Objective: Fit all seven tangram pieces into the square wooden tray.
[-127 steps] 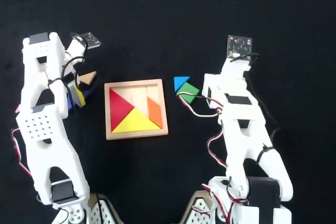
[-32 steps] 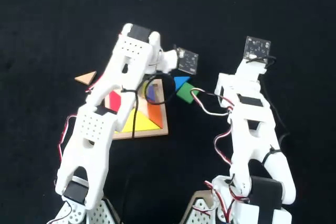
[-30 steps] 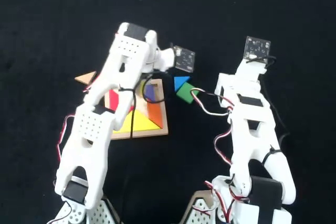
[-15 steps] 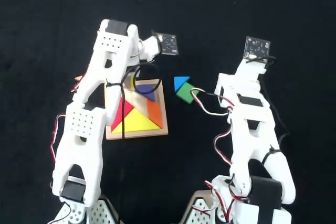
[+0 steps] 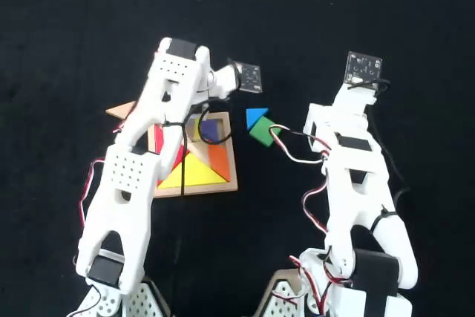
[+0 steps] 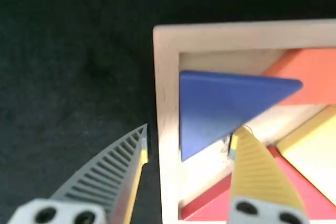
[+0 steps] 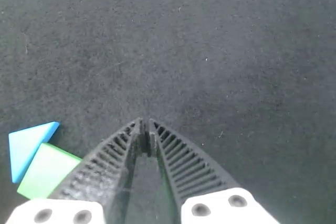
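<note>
The square wooden tray [image 5: 231, 155] holds a red triangle [image 5: 159, 143], a yellow triangle [image 5: 197, 173], an orange piece [image 5: 219, 157] and a dark blue triangle [image 5: 211, 130]. In the left wrist view the dark blue triangle [image 6: 220, 103] lies in a corner of the tray [image 6: 165, 129]. My left gripper [image 6: 189, 129] is open astride the tray wall, with one finger outside and the other at the triangle's edge. My right gripper [image 7: 145, 129] is shut on nothing, low over the cloth beside a light blue triangle [image 7: 29, 142] and a green square [image 7: 47, 171].
A tan triangle [image 5: 119, 110] lies on the black cloth left of the tray, partly under the left arm. The light blue triangle [image 5: 256, 115] and green square [image 5: 263, 132] sit between the tray and the right arm. Open cloth lies beyond the tray.
The left arm brought the dark blue triangle from left of the tray into it, drew back left, then swung back over the tray's far side. The right arm has stayed still over the last second.
</note>
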Action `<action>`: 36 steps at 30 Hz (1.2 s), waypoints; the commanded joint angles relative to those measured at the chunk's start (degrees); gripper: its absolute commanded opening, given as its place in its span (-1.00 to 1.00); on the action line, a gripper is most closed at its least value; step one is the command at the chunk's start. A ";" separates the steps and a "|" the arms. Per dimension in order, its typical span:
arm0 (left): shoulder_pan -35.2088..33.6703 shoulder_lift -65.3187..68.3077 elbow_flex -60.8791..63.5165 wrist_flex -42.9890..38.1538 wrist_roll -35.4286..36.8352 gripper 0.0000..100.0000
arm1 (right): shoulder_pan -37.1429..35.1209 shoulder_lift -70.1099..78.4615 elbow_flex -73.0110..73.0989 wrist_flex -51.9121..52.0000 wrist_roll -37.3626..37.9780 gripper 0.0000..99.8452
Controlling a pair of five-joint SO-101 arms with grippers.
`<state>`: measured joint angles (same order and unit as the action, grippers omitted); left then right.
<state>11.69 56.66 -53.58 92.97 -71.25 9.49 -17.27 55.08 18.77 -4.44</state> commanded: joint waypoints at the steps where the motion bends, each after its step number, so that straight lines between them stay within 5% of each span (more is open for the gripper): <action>1: 0.84 1.32 -7.08 0.35 0.88 -0.50 | -0.97 -2.86 -1.71 -1.23 -0.62 -0.98; 13: 5.05 2.90 -16.31 5.36 2.99 -0.50 | -0.97 -2.86 -1.80 -1.23 -0.62 -0.98; 30: 1.10 0.53 -19.56 7.82 3.78 -0.50 | -0.97 -2.95 -1.80 -1.14 -0.62 -0.98; 36: -8.22 -10.37 -22.73 7.91 19.52 -0.50 | -0.97 -2.95 -1.71 -1.14 -0.62 -0.98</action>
<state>9.76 56.31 -72.66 100.09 -62.11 9.49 -17.27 55.08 18.77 -4.44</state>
